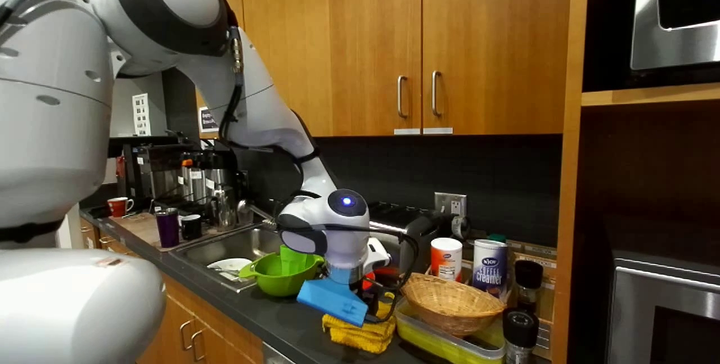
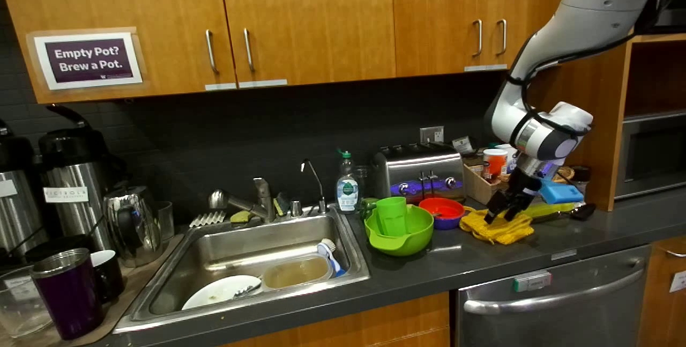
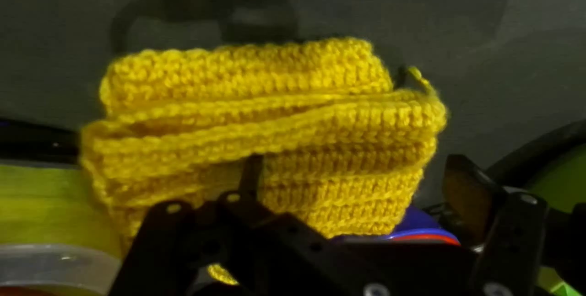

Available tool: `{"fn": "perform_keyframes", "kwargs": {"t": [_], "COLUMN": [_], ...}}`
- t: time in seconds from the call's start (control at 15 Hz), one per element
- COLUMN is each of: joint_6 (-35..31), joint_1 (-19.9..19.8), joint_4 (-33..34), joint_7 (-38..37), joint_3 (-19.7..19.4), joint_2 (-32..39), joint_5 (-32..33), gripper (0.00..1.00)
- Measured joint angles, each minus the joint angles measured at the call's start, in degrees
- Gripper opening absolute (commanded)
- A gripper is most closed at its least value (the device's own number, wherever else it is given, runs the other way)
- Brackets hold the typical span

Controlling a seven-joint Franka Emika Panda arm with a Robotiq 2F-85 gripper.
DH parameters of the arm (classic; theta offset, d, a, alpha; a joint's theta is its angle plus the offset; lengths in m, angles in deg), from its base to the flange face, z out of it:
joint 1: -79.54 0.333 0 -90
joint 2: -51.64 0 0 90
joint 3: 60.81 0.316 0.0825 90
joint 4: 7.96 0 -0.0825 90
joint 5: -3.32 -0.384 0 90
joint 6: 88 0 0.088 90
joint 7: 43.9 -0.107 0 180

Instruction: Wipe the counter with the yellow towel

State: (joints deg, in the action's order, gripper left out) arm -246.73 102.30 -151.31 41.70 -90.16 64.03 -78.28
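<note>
Spread wide, the gripper (image 3: 357, 172) shows two black fingers in the wrist view: one reaches over the towel (image 3: 256, 136), the other stands beside it, above the dark counter (image 3: 458, 12). Whether either touches the towel, I cannot tell. One towel lies here, yellow, thick-knit and ribbed, folded in several layers, with a short strand sticking out at one corner.

In an exterior view the towel lies on the counter under the gripper, just beside one see-through tub (image 1: 450, 347), yellow-green below its rim. One woven basket (image 1: 455, 319), round and shallow, sits in or on the tub. Behind stand two cylindrical cans: one creamer can (image 1: 489, 265), one orange can (image 1: 447, 260). Two black-capped shakers (image 1: 520, 327) stand near the basket. Well apart from these are one red mug (image 1: 118, 207), one black mug (image 1: 191, 228) and one tapered purple tumbler (image 1: 167, 229).

In an exterior view the gripper's fingertips hang at the towel, a gap between them. Just beside the towel, one red bowl (image 2: 450, 216) rests in or on one blue bowl (image 2: 447, 224). One smooth green bowl (image 2: 412, 240) holds one green cup (image 2: 394, 215). One shiny metal toaster (image 2: 407, 170) stands behind, one soap bottle (image 2: 347, 191) near it. One steel sink (image 2: 236, 248) holds one white plate (image 2: 220, 290), one oblong container (image 2: 297, 272) and one brush (image 2: 328, 255). Four bar handles (image 2: 249, 49) sit on the wooden cabinet doors (image 2: 311, 20) above.
</note>
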Motion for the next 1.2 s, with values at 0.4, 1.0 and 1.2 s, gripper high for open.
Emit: {"fn": "perform_keyframes", "kwargs": {"t": [0.4, 1.0, 1.2], "joint_6": [-6.99, -10.26, -9.92], "joint_1": [4.93, -0.10, -4.84], "joint_4": [1.09, 1.28, 1.20], "joint_7": [-10.74, -22.73, -27.99], "joint_3": [0.61, 3.20, 5.29], "joint_2": [1.60, 2.54, 2.38], "joint_5": [14.90, 34.18, 42.13], "gripper": [1.00, 1.00, 1.00]}}
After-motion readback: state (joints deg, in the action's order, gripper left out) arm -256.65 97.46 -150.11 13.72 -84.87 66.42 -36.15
